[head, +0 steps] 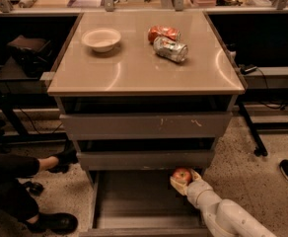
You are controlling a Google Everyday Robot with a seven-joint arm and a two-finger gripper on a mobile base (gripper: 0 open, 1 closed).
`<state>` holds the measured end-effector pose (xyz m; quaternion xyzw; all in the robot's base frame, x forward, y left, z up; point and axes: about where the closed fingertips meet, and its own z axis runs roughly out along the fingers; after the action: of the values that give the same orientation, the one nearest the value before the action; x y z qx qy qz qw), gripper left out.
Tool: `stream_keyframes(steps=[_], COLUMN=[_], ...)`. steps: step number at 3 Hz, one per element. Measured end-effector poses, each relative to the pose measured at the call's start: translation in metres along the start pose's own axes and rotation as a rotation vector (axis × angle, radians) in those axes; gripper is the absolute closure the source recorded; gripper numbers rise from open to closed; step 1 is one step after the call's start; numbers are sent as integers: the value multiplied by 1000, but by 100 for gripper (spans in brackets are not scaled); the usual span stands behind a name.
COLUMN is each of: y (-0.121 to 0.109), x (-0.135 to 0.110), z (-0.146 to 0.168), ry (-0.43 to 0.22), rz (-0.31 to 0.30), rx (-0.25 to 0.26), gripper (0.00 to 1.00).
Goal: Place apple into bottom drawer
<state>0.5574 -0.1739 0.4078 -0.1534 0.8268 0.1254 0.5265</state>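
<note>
My gripper (184, 183) is hovering over the back right of the open bottom drawer (134, 199), just under the middle drawer front. Jaws are pinching the apple (182, 174). It's reading round, no long axis; can't tell stem direction.

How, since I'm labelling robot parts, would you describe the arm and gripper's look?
The gripper, over the bottom drawer's right rear, has pale beige, stubby jaws. The arm is glossy white, made of smooth, rounded tubular segments with a ringed collar at the wrist. No cables or markings show.
</note>
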Motion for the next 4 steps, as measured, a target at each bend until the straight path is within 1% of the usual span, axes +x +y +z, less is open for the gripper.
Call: stream_keyframes(steps=[1,2,3,4], y=[-8,-8,15,35], x=[22,22,85,148], z=[22,22,44,61], ry=[67,67,169,268], rz=[-122,-122,-66,-10], rx=[50,50,19,3], gripper=[100,100,100,100])
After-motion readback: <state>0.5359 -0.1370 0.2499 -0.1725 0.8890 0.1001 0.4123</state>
